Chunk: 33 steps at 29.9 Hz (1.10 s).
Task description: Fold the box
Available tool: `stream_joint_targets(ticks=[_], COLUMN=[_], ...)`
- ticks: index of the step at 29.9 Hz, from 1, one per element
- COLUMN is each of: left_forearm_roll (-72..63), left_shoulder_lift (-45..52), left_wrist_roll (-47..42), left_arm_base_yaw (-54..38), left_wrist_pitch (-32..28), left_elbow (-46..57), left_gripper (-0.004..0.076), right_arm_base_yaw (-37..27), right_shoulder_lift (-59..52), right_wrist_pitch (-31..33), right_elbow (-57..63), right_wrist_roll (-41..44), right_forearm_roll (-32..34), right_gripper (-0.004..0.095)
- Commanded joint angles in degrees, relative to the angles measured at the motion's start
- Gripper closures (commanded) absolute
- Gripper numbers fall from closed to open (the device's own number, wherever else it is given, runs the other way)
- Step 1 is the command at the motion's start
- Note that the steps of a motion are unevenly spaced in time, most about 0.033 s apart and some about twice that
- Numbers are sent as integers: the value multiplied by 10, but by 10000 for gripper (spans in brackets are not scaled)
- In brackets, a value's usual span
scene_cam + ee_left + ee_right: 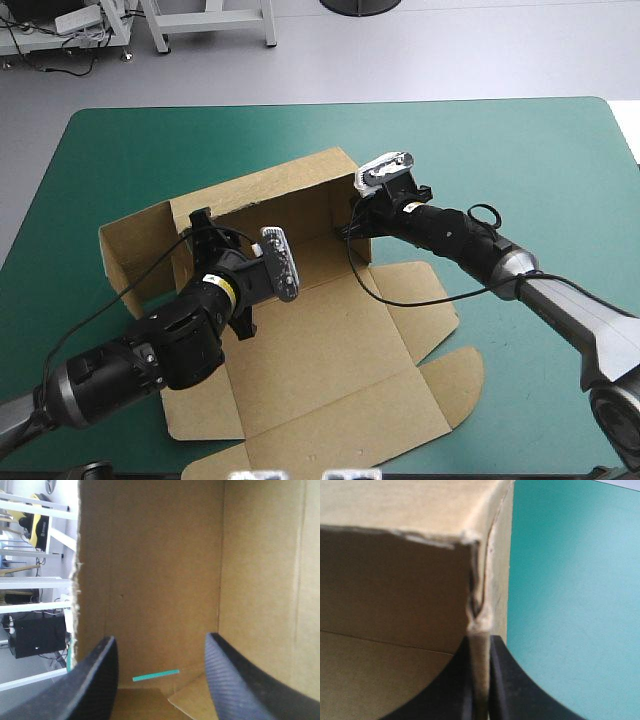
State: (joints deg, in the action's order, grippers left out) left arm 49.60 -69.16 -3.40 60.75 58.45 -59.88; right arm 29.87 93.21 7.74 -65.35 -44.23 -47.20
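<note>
The brown box (320,345) lies in the middle of the teal-green table with its back wall (265,192) raised and its base and front flaps flat. My right gripper (353,226) is at the wall's right corner. In the right wrist view it (480,672) is shut on the upright board edge (481,625) of the right side wall. My left gripper (204,230) reaches into the left inner corner. In the left wrist view it (162,672) stands open, facing the inner wall (150,570), with nothing between its fingers (97,680).
A side panel (135,250) of the box spreads out to the left of the raised wall. Rounded flaps (455,375) lie flat at the front right. Bare teal-green cover (530,160) shows to the right of and behind the box.
</note>
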Motion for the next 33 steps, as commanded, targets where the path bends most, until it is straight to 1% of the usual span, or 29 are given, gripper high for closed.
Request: stream_joint_targets(ticks=[1,4,7,9,10,12,16,17,19,22,25,27,29,31,33], left_forearm_roll=[13,-5,-63,-117,-133,-120,-102,-102,-102,-99,-117,-168,-273,-385,-460], left_shoulder_lift=[20,19,19,19,19,19,19,18,18,18,12,6,-9,-34,-67], left_wrist_roll=[-20,-31,-37,-37,-41,-47,-50,-50,-50,-41,-14,10,29,66,91], left_arm_base_yaw=[35,51,51,51,51,48,-9,-42,-102,-215,-356,-444,-539,-616,-680], left_wrist_pitch=[38,64,94,117,127,150,150,150,149,141,127,106,81,61,46], left_elbow=[-26,-50,-107,-169,-197,-244,-325,-349,-379,-419,-443,-444,-442,-435,-426], left_gripper=[342,360,398,432,451,489,617,668,731,724,724,724,723,723,723], right_arm_base_yaw=[-10,-17,-21,-28,-31,-39,-50,-54,-63,-77,-92,-100,-105,-105,-105], right_shoulder_lift=[-15,-14,-14,-14,-14,-14,-14,-14,-14,-14,-15,-19,-30,-45,-64], right_wrist_pitch=[-10,4,9,14,18,27,63,72,89,116,150,180,209,243,282], right_elbow=[-18,-18,-18,-18,-18,-18,-18,-18,-18,-18,-22,-33,-48,-68,-88], right_wrist_roll=[15,22,26,27,30,30,30,30,37,71,128,168,197,229,259], right_forearm_roll=[-8,-5,-3,-3,-3,-4,-2,-1,4,32,92,131,168,208,242], right_gripper=[918,918,918,918,918,918,918,918,918,918,918,918,918,918,918])
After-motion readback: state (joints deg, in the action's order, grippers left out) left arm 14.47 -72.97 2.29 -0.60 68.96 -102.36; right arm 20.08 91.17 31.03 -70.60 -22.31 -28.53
